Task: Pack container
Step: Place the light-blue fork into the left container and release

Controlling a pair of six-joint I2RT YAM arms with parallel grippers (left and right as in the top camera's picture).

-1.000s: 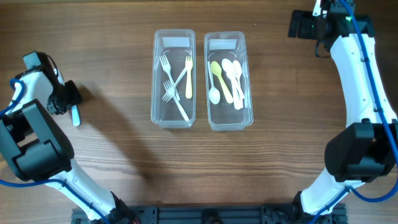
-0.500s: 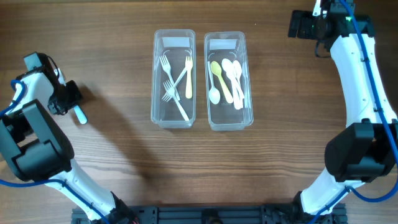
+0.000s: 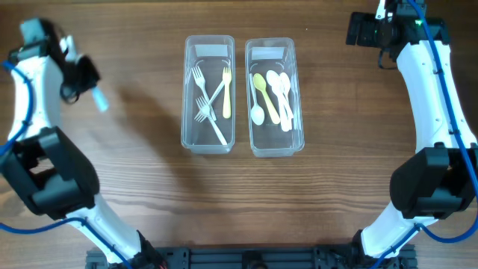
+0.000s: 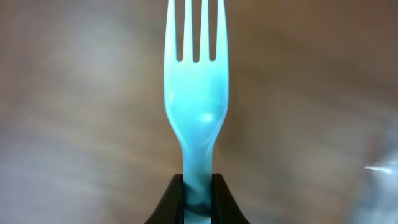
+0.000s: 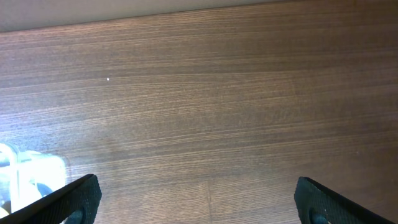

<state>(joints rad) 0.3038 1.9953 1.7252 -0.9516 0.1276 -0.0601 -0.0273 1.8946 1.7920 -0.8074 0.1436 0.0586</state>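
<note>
The left gripper [image 4: 199, 190] is clamped on the handle of a blue fork [image 4: 197, 106]. Its two black fingers [image 4: 169, 202] press the handle from either side, and the tines point straight away from the wrist. The wood table [image 3: 142, 187] beneath is blurred in the wrist view.

From overhead, the fork juts out of the gripper toward the table's middle (it looks clear of the wood, but this is hard to judge). To this gripper's right stands the fork container [image 3: 187, 90], with four forks [image 3: 211, 97] crossed in it. Just beyond, side by side, the spoon container [image 3: 299, 93] holds several spoons [image 3: 272, 93].

Well past both containers, the right gripper [image 5: 198, 202] hangs with its jaws spread wide, holding nothing.
</note>
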